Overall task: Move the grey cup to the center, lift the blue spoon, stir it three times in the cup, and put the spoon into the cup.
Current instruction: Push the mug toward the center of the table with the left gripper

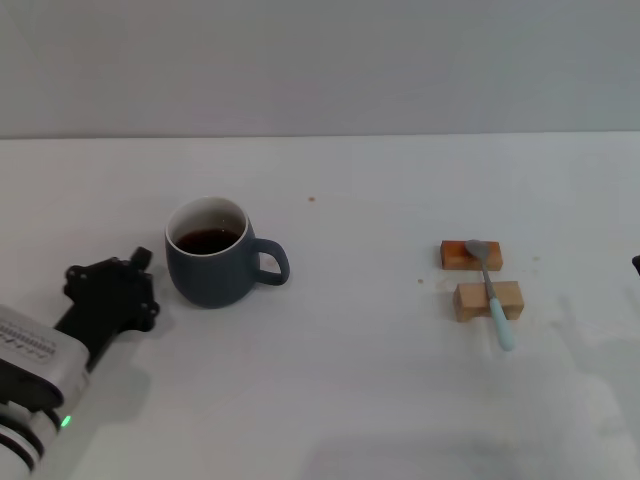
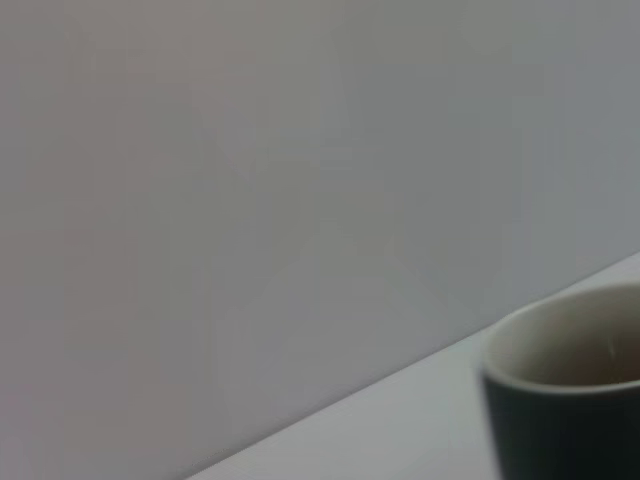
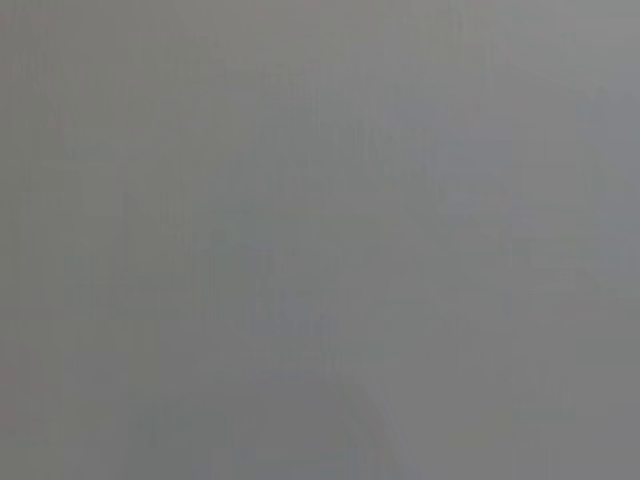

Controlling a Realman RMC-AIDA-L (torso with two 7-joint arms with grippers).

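Note:
The grey cup (image 1: 213, 258) stands upright on the left part of the white table, its handle pointing right and dark liquid inside. It also shows close up in the left wrist view (image 2: 565, 400). My left gripper (image 1: 148, 288) is low beside the cup's left side, a small gap away. The blue spoon (image 1: 490, 290) lies at the right across two wooden blocks, its metal bowl on the far block and its pale blue handle pointing toward me. Only a dark sliver of my right gripper (image 1: 636, 264) shows at the right edge of the head view.
The two small wooden blocks (image 1: 471, 255) (image 1: 488, 299) lie one behind the other under the spoon. The white table (image 1: 350, 380) runs back to a grey wall. The right wrist view shows only a plain grey surface.

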